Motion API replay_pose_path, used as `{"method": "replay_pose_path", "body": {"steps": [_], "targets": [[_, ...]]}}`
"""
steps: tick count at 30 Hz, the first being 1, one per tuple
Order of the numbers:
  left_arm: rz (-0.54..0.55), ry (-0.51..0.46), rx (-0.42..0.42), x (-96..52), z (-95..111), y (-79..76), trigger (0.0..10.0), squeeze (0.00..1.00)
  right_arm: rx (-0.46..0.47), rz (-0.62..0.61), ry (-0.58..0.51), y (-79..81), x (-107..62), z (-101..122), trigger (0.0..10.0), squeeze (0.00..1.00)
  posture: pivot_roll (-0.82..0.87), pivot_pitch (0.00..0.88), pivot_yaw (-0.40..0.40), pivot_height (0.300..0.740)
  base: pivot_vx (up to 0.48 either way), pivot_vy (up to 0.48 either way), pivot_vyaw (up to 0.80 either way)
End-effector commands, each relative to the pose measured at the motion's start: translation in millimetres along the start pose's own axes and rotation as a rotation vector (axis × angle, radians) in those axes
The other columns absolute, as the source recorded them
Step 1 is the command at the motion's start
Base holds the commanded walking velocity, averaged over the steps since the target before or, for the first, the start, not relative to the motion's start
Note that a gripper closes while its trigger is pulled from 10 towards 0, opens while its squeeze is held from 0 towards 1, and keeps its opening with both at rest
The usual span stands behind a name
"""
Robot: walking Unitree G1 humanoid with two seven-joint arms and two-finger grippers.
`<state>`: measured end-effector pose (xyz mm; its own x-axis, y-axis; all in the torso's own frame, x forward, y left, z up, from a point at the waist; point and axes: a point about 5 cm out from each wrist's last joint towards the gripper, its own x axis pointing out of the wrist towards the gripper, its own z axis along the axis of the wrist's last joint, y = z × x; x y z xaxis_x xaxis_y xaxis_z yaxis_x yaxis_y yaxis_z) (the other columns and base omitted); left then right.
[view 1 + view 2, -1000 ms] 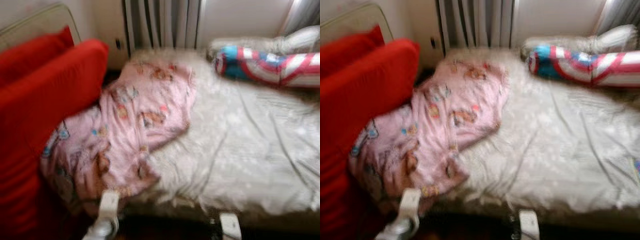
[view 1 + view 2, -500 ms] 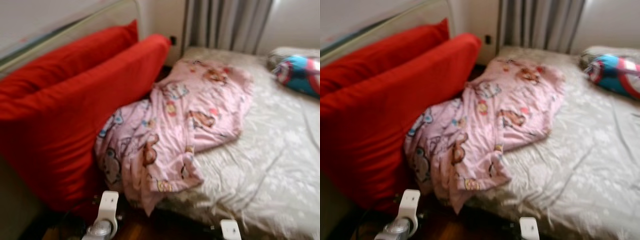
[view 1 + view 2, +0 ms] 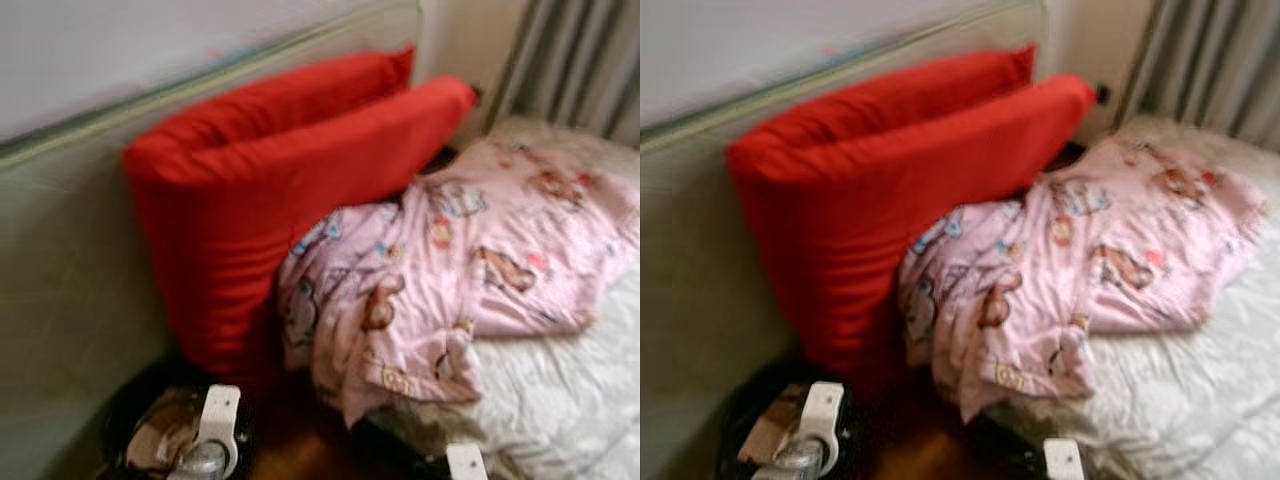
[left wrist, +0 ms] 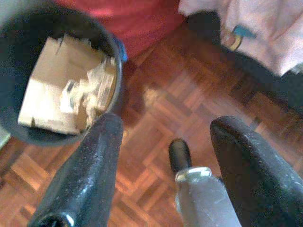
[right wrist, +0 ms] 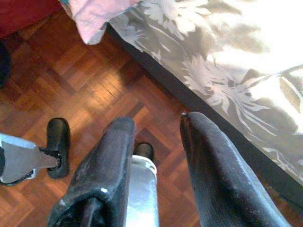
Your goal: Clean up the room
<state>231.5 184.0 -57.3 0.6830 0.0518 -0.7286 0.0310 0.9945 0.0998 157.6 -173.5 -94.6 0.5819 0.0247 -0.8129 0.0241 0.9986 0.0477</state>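
in the left eye view, which is blurred, one big red cushion (image 3: 290, 190), folded double, stands on edge against a pale padded headboard (image 3: 70, 250), and a crumpled pink blanket (image 3: 470, 270) printed with small cartoon figures lies heaped against it, spilling off the corner of the bed (image 3: 560, 400) toward the floor. grey curtains (image 3: 580, 60) hang behind the bed. a dark round bin (image 3: 150, 440) sits on the floor below the cushion, close to the headboard, with the left arm's pale wrist just beside it at the bottom edge. the right eye view gives the same scene, the bin (image 3: 750, 430) showing brownish cardboard inside. in the left wrist view, the left gripper (image 4: 165, 156) hangs over wooden parquet floor (image 4: 170, 94) with its two black fingers spread apart and nothing between them; the bin (image 4: 61, 80) lies just beyond one finger, holding torn cardboard pieces (image 4: 66, 90), with the cushion and the blanket's edge further off. in the right wrist view, the right gripper (image 5: 156, 156) hangs over the same parquet, its fingers parted a little and empty, beside the bed's side, where a grey flower-patterned sheet (image 5: 213, 61) hangs and a corner of the pink blanket (image 5: 94, 14) dangles.
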Motion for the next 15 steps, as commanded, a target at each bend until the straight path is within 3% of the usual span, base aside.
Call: {"method": "replay_pose_path", "body": {"steps": [1,12,15], "targets": [[-0.012,0.005,0.014,0.0,-0.9,-2.8,10.0,0.0,0.02,-0.012,0.012,-2.5,-2.1,-6.8,10.0,0.0,-0.03,0.03,-0.036,0.74,0.0,0.0,0.0],[-0.018,0.003,0.002,0.0,-1.0,-4.1,10.0,0.0,0.048,-0.022,0.009,-4.2,-2.4,-7.2,10.0,0.0,-0.02,0.027,-0.041,0.74,0.0,0.0,0.0],[-0.02,0.003,0.001,0.0,-0.9,-4.5,10.0,0.0,0.048,-0.022,0.011,-4.5,-2.5,-7.5,10.0,0.0,-0.02,0.025,-0.044,0.74,0.0,0.0,-0.63]]}}
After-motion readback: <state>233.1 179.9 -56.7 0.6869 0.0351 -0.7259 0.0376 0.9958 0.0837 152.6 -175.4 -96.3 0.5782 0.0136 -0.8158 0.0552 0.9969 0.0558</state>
